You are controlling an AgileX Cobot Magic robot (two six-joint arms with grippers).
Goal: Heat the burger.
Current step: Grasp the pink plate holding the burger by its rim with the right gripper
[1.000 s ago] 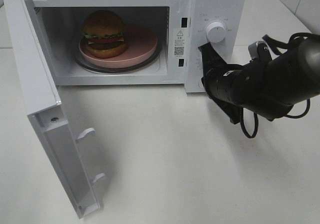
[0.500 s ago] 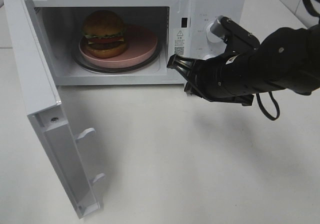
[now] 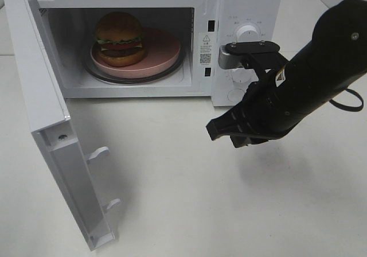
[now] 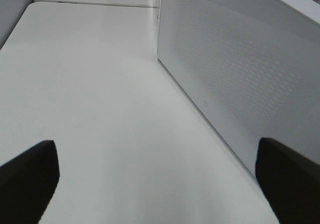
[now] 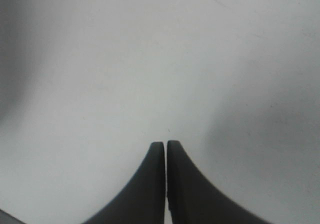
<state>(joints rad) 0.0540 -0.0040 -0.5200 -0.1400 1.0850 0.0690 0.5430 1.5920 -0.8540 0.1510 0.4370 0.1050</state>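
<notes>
The burger (image 3: 119,39) stands on a pink plate (image 3: 163,53) on the glass turntable inside the white microwave (image 3: 246,4), whose door (image 3: 43,96) hangs wide open to the left. My right gripper (image 3: 213,132) (image 5: 165,144) is shut with nothing in it. It hovers over the bare table in front of the microwave's control panel, pointing left and down, well clear of the burger. In the left wrist view my left gripper (image 4: 157,146) is open and empty, next to the door's perforated panel (image 4: 235,79). The exterior high view does not show the left arm.
Two dials (image 3: 248,33) sit on the microwave's right panel, the lower one partly behind my right arm (image 3: 309,79). The open door juts toward the table's front left with two latch hooks (image 3: 98,152). White tabletop (image 3: 183,199) spreads in front.
My right arm has swung first slightly left, to the right edge of the microwave's opening, then down over the table in front. Its gripper stayed shut. Burger and door have not moved.
</notes>
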